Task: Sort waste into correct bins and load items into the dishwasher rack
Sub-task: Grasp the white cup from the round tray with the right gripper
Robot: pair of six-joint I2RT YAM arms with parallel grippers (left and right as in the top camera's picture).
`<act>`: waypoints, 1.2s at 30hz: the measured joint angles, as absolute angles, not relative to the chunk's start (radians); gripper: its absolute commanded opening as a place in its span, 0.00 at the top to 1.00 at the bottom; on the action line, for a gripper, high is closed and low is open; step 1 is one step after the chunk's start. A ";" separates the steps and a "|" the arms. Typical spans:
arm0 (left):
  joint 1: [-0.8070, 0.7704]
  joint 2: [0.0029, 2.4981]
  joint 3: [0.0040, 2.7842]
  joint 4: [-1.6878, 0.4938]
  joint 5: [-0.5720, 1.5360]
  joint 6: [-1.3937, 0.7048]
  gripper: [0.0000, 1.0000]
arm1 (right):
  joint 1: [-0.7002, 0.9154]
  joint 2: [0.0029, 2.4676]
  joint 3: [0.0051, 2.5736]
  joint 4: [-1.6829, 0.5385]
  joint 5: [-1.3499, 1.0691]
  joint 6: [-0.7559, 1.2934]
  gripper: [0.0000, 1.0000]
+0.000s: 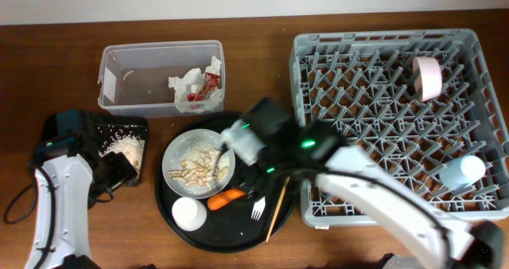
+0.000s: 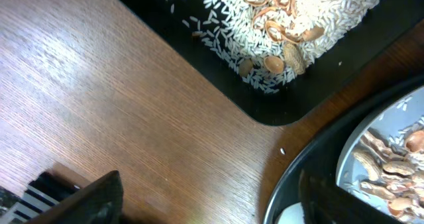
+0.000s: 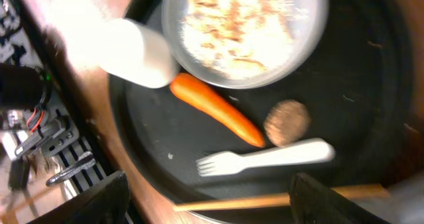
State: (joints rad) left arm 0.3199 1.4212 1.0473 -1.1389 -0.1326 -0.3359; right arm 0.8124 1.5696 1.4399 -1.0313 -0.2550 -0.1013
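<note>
A round black tray (image 1: 171,213) holds a grey plate (image 1: 176,153) of food scraps, a white cup (image 1: 189,213), a carrot (image 1: 227,198), a white fork (image 1: 258,210) and a wooden chopstick (image 1: 277,209). My right gripper (image 1: 258,173) hovers over this tray. In the right wrist view it (image 3: 212,201) is open and empty, above the fork (image 3: 265,159) and chopstick (image 3: 265,201), with the carrot (image 3: 215,109), cup (image 3: 136,52) and a brown round scrap (image 3: 286,121) beyond. My left gripper (image 1: 119,169) (image 2: 212,207) is open and empty over bare table, between the black bin and the tray.
A small black bin (image 1: 139,126) (image 2: 199,12) with rice and shells sits at the left. A clear bin (image 1: 127,70) with wrappers stands behind it. The grey dishwasher rack (image 1: 318,54) at the right holds a pink cup (image 1: 428,76) and a white cup (image 1: 463,172).
</note>
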 measured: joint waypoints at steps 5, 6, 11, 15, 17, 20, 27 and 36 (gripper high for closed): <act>0.355 1.421 1.047 -1.137 -0.136 -0.337 0.13 | 1.037 1.768 1.438 -0.776 -0.167 -0.051 0.09; 0.355 1.421 1.047 -1.137 -0.136 -0.337 0.13 | 1.059 1.792 1.438 -0.746 -0.148 -0.047 0.09; 0.355 1.421 1.047 -1.136 -0.136 -0.337 0.13 | 1.104 1.897 1.438 -0.640 -0.109 -0.009 0.09; 0.355 1.421 1.047 -1.136 -0.136 -0.337 0.13 | 1.127 1.935 1.438 -0.608 -0.105 -0.004 0.09; 0.355 1.421 1.047 -1.133 -0.136 -0.337 0.13 | 1.135 1.938 1.438 -0.602 -0.105 -0.004 0.11; 0.355 1.421 1.047 -1.133 -0.136 -0.337 0.13 | 1.176 1.979 1.438 -0.585 -0.099 -0.002 0.19; 0.355 1.421 1.047 -1.133 -0.136 -0.337 0.14 | 1.179 1.982 1.448 -0.614 -0.057 0.020 0.38; 0.355 1.421 1.047 -1.133 -0.136 -0.337 0.13 | 0.807 1.687 1.692 -0.977 0.101 0.023 0.39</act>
State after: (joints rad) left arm 0.3550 1.4212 1.0473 -1.1332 -0.1360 -0.3374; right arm 0.8070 1.6875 1.6924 -0.9768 0.1013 0.0231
